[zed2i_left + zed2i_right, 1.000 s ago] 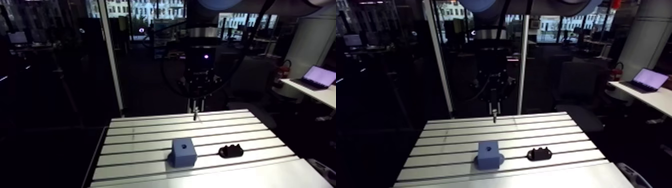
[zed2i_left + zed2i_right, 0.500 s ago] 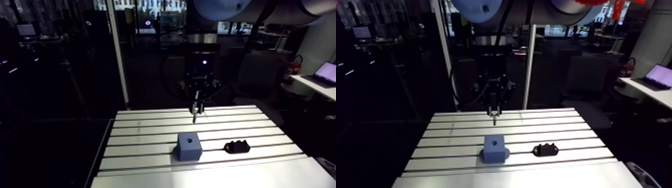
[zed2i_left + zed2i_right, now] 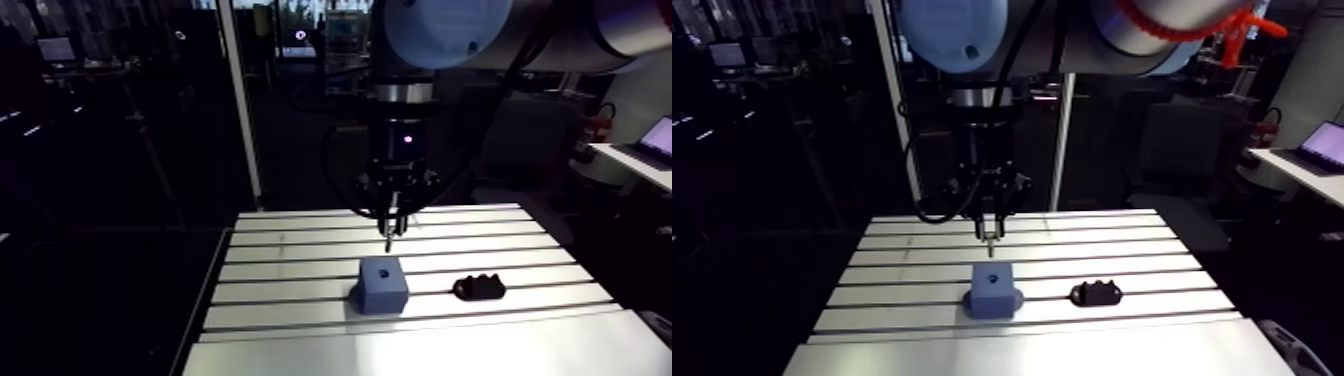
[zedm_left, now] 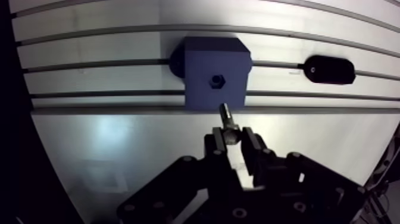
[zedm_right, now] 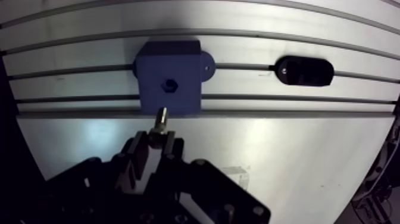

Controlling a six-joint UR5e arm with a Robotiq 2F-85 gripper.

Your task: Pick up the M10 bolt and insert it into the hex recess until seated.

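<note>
My gripper [image 4: 233, 136] is shut on the M10 bolt [image 4: 228, 118], whose shank points out ahead of the fingertips. A blue block [image 4: 215, 80] with a hex recess [image 4: 216, 79] in its top face sits on the slotted table. In the wrist view the bolt's tip lies over the block's near edge, short of the recess. The arm view shows the gripper [image 3: 390, 222] hanging above the table just behind the blue block [image 3: 381, 283], with the bolt [image 3: 388, 238] pointing down and clear of the block.
A small black oblong part [image 4: 329, 69] lies on the table beside the block, also seen in the arm view [image 3: 478, 288]. The slotted aluminium table [image 3: 300, 330] extends around both; its left edge drops to dark floor.
The gripper with the bolt has come forward from the table's far side toward the blue block. The arm camera has shifted with it. Block and black part have stayed put.
</note>
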